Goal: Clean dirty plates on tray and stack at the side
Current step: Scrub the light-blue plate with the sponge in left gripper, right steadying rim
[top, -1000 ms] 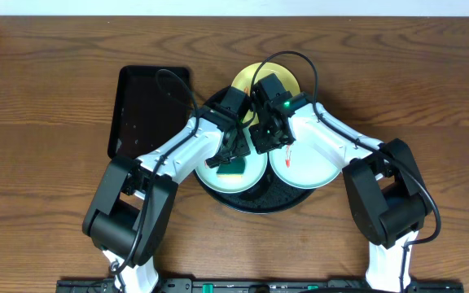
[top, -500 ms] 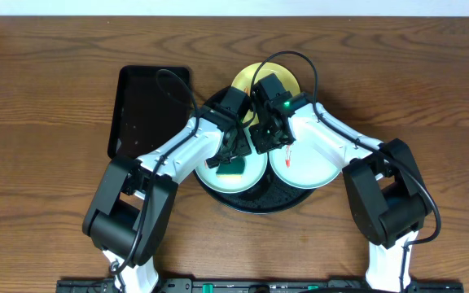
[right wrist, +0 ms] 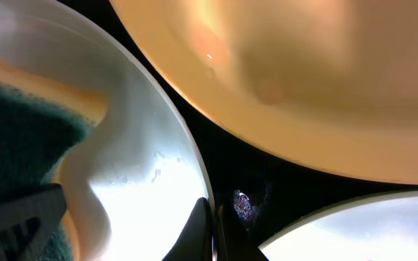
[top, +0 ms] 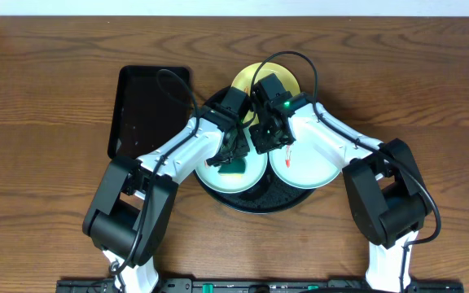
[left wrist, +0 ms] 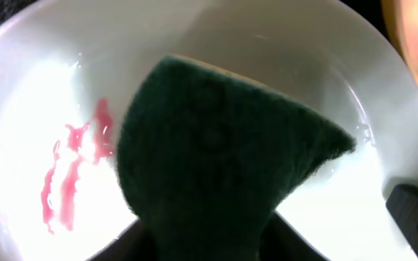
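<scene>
Sponge [left wrist: 216, 159] clamped in your left gripper [top: 233, 152] meets the smeared plate [left wrist: 42, 87]; your right gripper [right wrist: 214, 228], fingers together, sits at its rim.

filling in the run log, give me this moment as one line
left gripper: pinching green sponge over mint plate | right gripper: shut, holding that plate's rim | red smear: not yet wiped

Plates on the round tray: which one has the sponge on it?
The front-left pale plate under the green sponge, pink-smeared; the yellow plate and right pale plate have none.
</scene>
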`<action>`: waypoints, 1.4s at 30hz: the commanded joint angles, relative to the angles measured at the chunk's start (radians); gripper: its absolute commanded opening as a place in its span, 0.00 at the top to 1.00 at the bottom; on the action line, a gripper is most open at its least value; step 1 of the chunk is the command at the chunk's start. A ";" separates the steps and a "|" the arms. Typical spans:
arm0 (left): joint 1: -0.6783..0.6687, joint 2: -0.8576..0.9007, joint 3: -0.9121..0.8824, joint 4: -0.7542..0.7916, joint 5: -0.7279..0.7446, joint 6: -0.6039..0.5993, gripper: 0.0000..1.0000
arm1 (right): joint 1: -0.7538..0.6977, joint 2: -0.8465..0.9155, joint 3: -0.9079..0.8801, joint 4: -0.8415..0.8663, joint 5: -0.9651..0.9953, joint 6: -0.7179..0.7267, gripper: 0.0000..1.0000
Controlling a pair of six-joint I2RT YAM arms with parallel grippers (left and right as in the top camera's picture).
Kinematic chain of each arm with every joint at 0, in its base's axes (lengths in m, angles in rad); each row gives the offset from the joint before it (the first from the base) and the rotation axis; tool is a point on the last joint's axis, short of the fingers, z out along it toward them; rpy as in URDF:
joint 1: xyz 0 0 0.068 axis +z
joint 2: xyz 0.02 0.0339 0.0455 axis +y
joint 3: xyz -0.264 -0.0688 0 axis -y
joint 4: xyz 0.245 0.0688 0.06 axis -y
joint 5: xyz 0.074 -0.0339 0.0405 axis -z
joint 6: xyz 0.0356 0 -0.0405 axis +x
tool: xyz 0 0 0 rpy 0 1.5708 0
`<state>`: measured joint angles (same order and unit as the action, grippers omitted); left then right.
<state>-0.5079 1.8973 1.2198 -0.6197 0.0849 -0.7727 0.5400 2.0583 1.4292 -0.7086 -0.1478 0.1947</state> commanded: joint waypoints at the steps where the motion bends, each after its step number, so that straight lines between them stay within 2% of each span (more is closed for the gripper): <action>1: -0.004 -0.015 0.014 0.000 0.002 -0.005 0.72 | 0.004 0.009 0.003 -0.006 -0.009 0.003 0.99; 4: -0.004 -0.015 0.010 0.000 0.002 -0.042 0.85 | 0.004 0.009 0.003 -0.006 -0.009 0.003 0.99; 6: -0.004 -0.014 0.005 0.002 0.002 -0.057 0.88 | 0.004 0.009 0.003 -0.006 -0.010 0.003 0.99; 17: -0.004 -0.014 -0.080 0.114 -0.007 -0.080 0.88 | 0.004 0.009 0.003 -0.010 -0.010 0.003 0.99; 26: -0.004 -0.013 -0.157 0.113 -0.177 -0.128 0.92 | 0.004 0.009 0.003 -0.013 -0.009 0.003 0.99; 34: -0.003 -0.014 -0.161 0.060 -0.272 -0.129 0.93 | 0.004 0.009 0.003 -0.017 -0.008 0.003 0.99; 42: 0.002 -0.014 -0.099 -0.101 -0.404 -0.131 0.92 | 0.004 0.009 0.003 -0.018 -0.006 0.002 0.99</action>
<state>-0.5217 1.8580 1.1202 -0.6682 -0.1814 -0.9020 0.5411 2.0583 1.4296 -0.7170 -0.1581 0.1947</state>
